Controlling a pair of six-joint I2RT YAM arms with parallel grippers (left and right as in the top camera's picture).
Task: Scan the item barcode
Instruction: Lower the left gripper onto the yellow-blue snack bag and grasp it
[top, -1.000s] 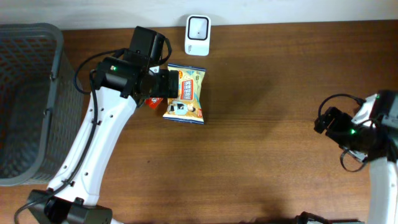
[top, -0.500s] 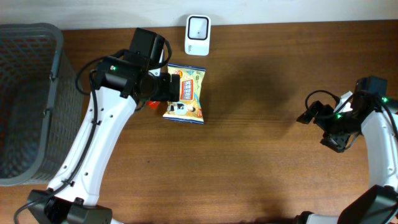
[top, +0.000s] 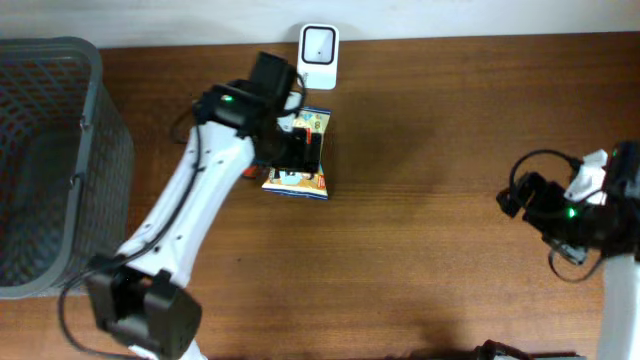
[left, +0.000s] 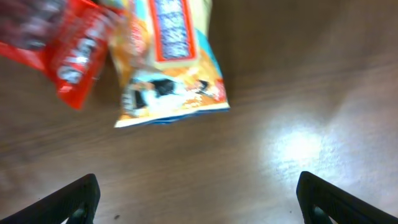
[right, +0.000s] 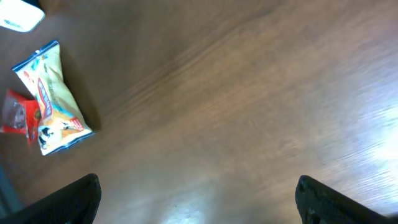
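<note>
Found snack bag (top: 300, 172) flat near the table's (top: 450, 120) far edge, before the scanner (top: 318, 43), long axis running far-to-near, one short end toward scanner; noted left gripper (top: 302, 148) above it, fingers spread, empty; right gripper (right: 198, 198) likewise, near right edge.

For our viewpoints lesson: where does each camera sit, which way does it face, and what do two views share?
Overhead: above the table, looking straight down; shows left arm, right arm, basket, scanner.
Left wrist: close over snack bag and red packet; the open left gripper shows at the bottom corners.
Right wrist: farther off, looking across bare wood; the open right gripper shows likewise.
Shared: both wrist views show snack bag and red packet.
</note>
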